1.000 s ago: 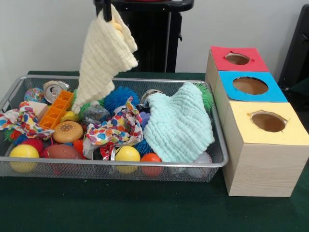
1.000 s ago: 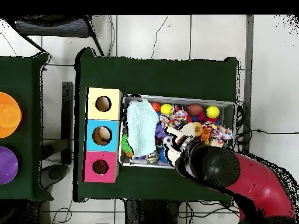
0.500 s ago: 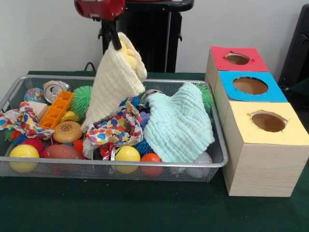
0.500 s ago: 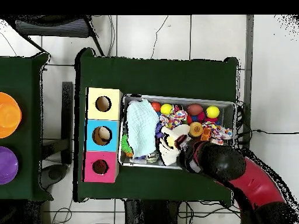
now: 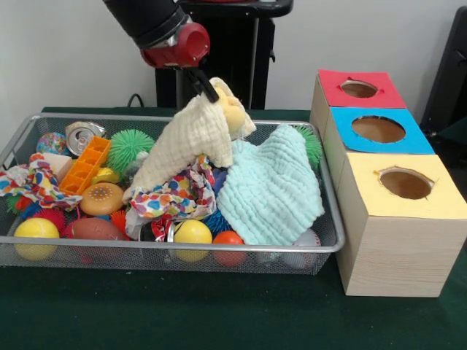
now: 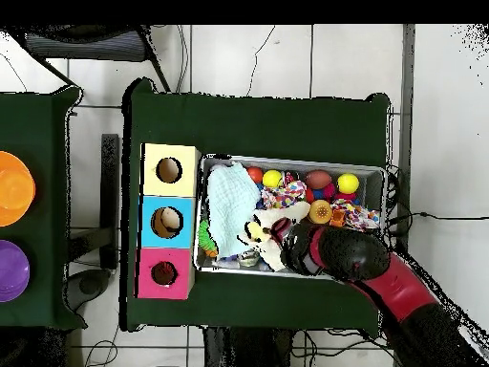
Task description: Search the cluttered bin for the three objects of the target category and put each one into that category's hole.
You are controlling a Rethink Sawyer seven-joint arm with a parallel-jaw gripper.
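Front view, tool [image 5: 206, 88] gripping cream cloth [image 5: 186, 142]

Front view, clock centred on bin [image 5: 22, 142].

Bin sitting on table [image 5: 219, 321]; box row [image 5: 387, 182] standing just beside bin at 3 o'clock, three holes running near to far.

Arm [image 5: 157, 25] coming in from 12; gripper [image 5: 204, 86] pinching raised cloth [image 5: 186, 142] at top corner, lower edge trailing onto patterned rag [image 5: 171, 197] at centre.

Second cloth [image 5: 270, 189] lying toward 3, covering items.

Can [image 5: 80, 135] lying at 10, tray piece [image 5: 86, 166] leaning beside it.

Balls [image 5: 193, 233] lining 6 o'clock wall.
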